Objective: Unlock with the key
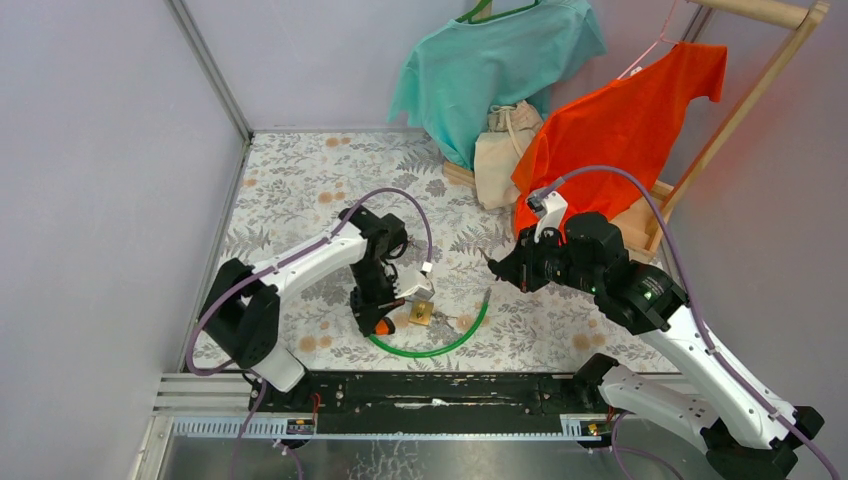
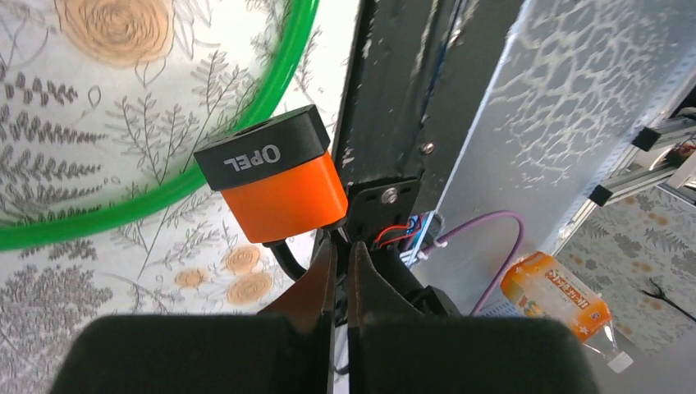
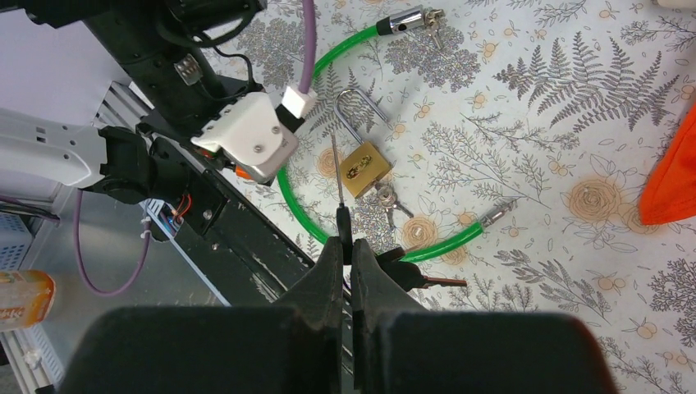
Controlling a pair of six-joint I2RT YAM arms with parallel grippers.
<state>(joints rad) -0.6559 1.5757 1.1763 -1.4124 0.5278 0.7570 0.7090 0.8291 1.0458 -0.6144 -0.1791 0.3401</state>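
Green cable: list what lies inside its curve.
Inside the green cable lie a brass padlock and small keys at its base. The left arm covers part of the curve, hiding what lies beneath.

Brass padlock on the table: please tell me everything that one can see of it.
The padlock has a small brass-coloured body and a silver U-shaped shackle, which looks open, though I cannot be sure. It lies flat on the floral table cover, inside the loop of the green cable. A small bunch of keys lies at its bottom end; whether one is inserted I cannot tell. Nothing holds it.
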